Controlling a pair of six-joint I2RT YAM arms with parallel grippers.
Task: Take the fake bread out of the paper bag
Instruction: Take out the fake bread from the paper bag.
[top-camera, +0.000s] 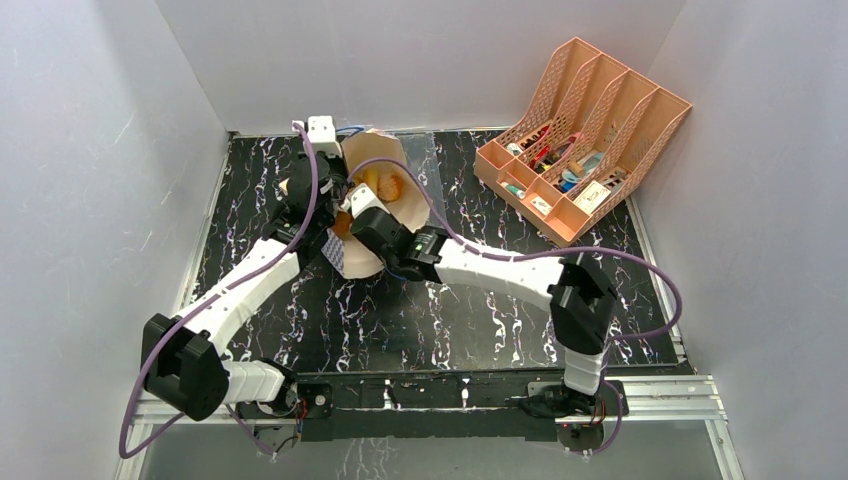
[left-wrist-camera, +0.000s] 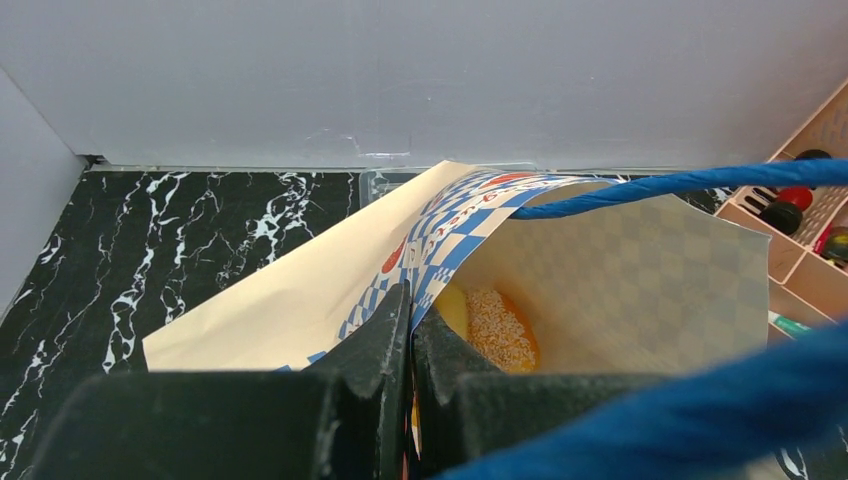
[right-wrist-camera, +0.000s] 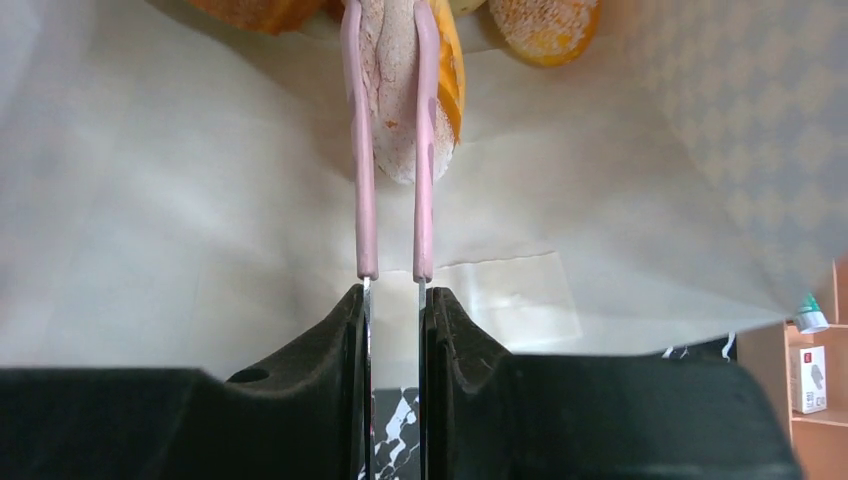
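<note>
One paper bag (top-camera: 405, 205) is seen at the upper centre-left of the overhead view, on the black marbled surface (top-camera: 450, 320), with its mouth open. Two tools are engaged with it. The left tool (left-wrist-camera: 411, 300) is clenched on the bag's blue-and-white checkered rim (left-wrist-camera: 450, 235), and the paper is pinched flat between the jaws. The right tool (right-wrist-camera: 392, 200) is pushed into the mouth. Its two pink prongs (right-wrist-camera: 358, 150) are closed on one piece of fake bread (right-wrist-camera: 395, 100), a pale-faced slice with an orange crust, at the top centre of the right wrist view. Two more pieces are cut off by the top edge of that view: an orange piece (right-wrist-camera: 250, 10) at the upper left and a grainy-coated piece (right-wrist-camera: 545, 25) at the upper right. All three are seen inside the bag. One blue cord handle (left-wrist-camera: 680, 182) is stretched across the upper right of the left wrist view. One pink lattice organizer (top-camera: 585, 140) with four slots is placed at the upper right of the overhead view, well apart from the bag.
</note>
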